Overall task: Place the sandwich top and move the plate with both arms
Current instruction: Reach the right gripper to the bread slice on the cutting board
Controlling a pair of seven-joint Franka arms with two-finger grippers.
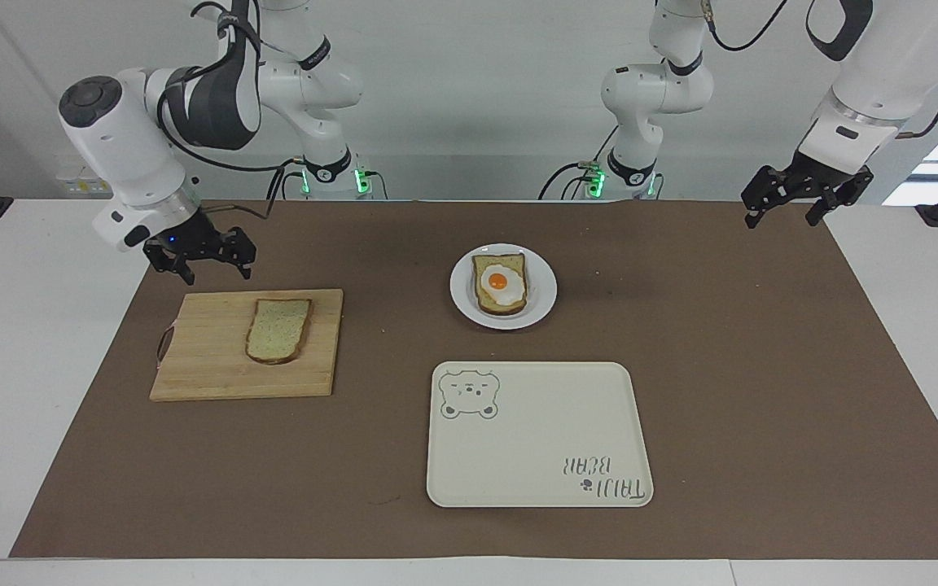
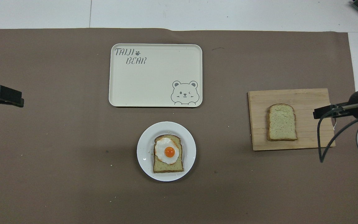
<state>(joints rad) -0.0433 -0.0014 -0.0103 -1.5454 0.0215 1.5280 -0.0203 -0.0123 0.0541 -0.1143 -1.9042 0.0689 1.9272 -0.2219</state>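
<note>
Two slices: the sandwich top (image 1: pixel 278 330), a speckled light slice with brown crust and one rounded end, lies flat on a pale wooden cutting board (image 1: pixel 208 370) toward the right arm's end of the table; another slice (image 1: pixel 500 303) bears a glossy fried egg (image 1: pixel 500 284).
Plate: the round white plate (image 1: pixel 542 303) holds the egg slice, nearer to the robots than the rectangular cream bear tray (image 1: pixel 538 439).
Surface: matte brown mat (image 1: pixel 762 366).
Right gripper (image 1: pixel 219 273): fingers spread, holding nothing, over the board's handle end.
Left gripper (image 1: pixel 785 213): fingers apart, empty, waits over the mat's side at the left arm's end.
</note>
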